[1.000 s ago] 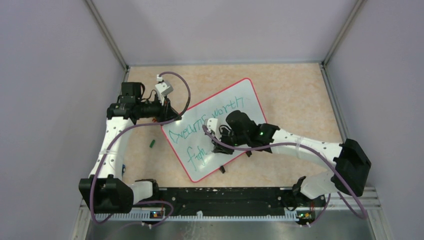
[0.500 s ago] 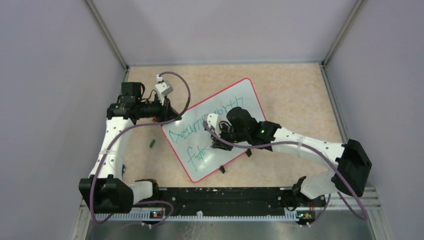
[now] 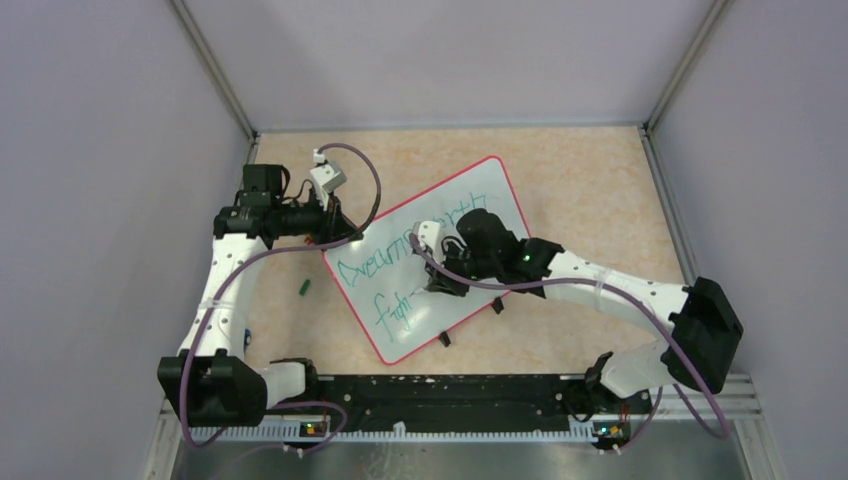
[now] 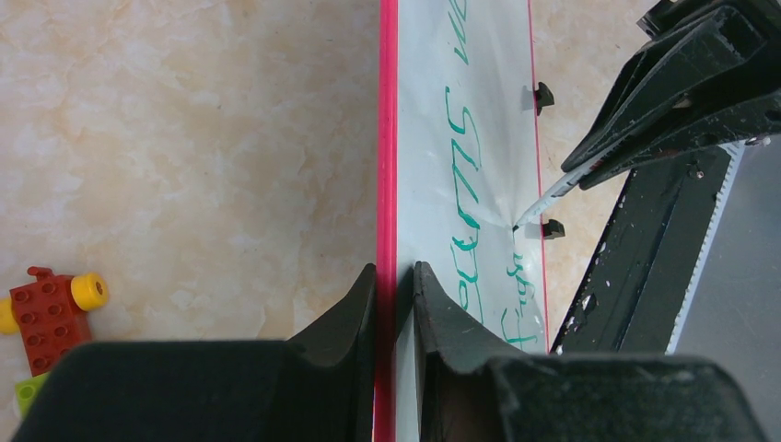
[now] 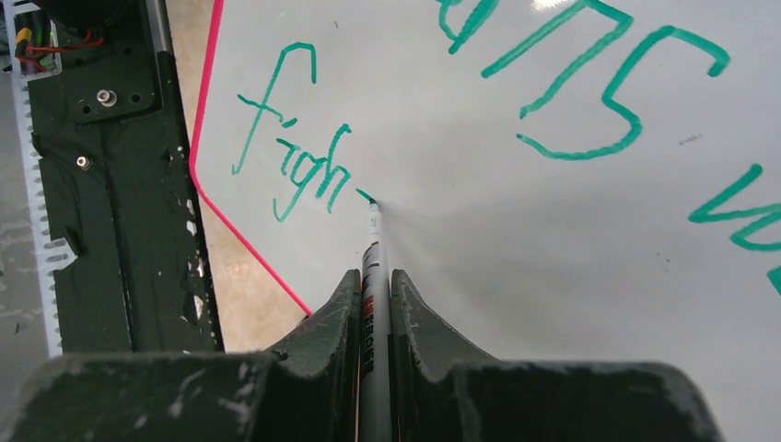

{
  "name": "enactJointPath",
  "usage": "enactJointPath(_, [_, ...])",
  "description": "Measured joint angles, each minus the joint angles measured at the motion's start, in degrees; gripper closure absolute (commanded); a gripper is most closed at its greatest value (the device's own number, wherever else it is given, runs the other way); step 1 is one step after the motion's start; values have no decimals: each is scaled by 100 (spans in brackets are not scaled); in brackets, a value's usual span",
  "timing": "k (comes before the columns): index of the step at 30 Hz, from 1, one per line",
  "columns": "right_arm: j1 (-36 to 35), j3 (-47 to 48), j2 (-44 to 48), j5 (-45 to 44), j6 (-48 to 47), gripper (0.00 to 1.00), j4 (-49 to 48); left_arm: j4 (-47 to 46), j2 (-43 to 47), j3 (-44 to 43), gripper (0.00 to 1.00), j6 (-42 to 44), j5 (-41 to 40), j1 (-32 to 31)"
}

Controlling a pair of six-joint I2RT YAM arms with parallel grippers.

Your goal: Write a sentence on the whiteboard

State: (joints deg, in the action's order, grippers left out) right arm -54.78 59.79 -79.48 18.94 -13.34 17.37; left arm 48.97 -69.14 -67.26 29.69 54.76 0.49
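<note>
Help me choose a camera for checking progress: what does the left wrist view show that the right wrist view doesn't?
Left wrist only: the left tool clamped on the whiteboard rim, toy bricks, two black feet. Right wrist only: "figh" plainly legible, the board's near corner. Both: the right tool holding the marker, tip on the board, amid the green sentence.

The whiteboard (image 3: 420,328) lies slantwise across the middle of the table (image 3: 600,190) in the top view. The right arm (image 3: 600,285) stretches over its lower half, and the right gripper (image 3: 438,283) pinches a marker (image 5: 372,244) whose tip is on the surface. The left gripper (image 4: 394,272) clamps the upper-left rim. Bare tabletop lies open at upper right and along the far edge. At left, between the left arm (image 3: 225,290) and the board, lies a small green piece (image 3: 304,287). Walls (image 3: 90,150) close three sides, and a black rail (image 3: 450,392) bars the bottom. In the left wrist view, bricks (image 4: 46,313) sit at lower left.
</note>
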Motion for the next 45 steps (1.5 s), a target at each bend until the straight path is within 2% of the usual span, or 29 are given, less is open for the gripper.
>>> enactJointPath(7, [221,0,142,26,-13,100,90,0,-2,0,100,0,2,0])
enactJointPath(24, [166,446,17,232,-109,100,192,4,-2,0,100,-2,7,0])
enactJointPath(38, [160,420,-138,199,-105,100,160,7,-2,0,100,-2,0,0])
enactJointPath(45, [90,13,-63,289,-52,100,83,7,-2,0,100,0,-2,0])
